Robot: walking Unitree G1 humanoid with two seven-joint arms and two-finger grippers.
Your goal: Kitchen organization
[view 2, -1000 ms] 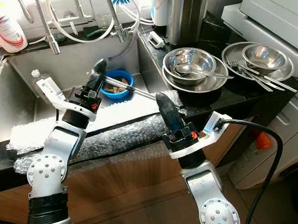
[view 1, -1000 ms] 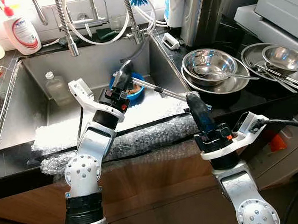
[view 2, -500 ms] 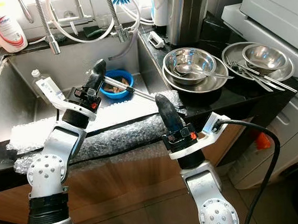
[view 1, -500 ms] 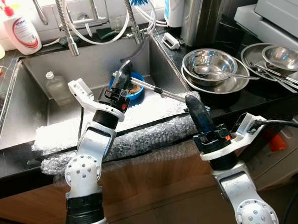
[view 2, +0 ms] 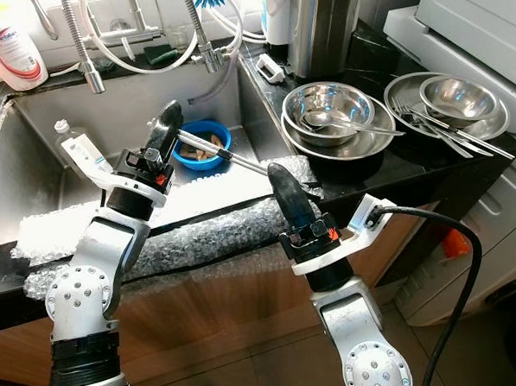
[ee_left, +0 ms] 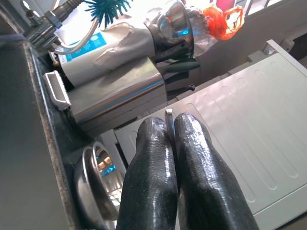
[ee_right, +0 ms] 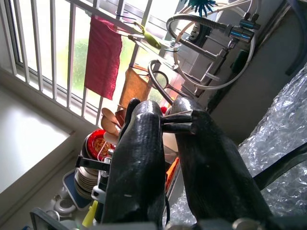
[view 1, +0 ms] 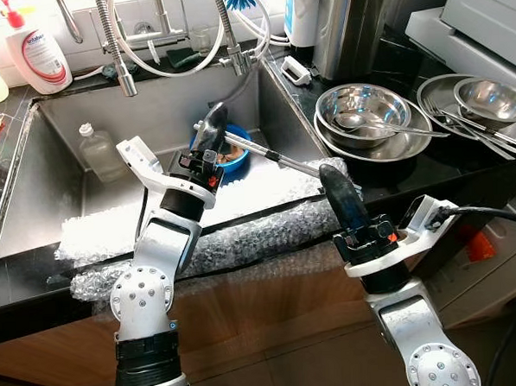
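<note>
Fingers of my left gripper [view 1: 215,124] were pinched shut on one end of a pair of long thin metal chopsticks [view 1: 278,156] above the steel sink [view 1: 58,182]. My right gripper [view 1: 333,179] clamped their other end over the bubble wrap [view 1: 243,233].

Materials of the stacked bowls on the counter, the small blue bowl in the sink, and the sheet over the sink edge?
Stacked bowls: likely stainless steel, mirror-bright reflections. Blue bowl: probably plastic, opaque uniform colour. Sheet: bubble wrap, clear with a pebbled texture.
</note>
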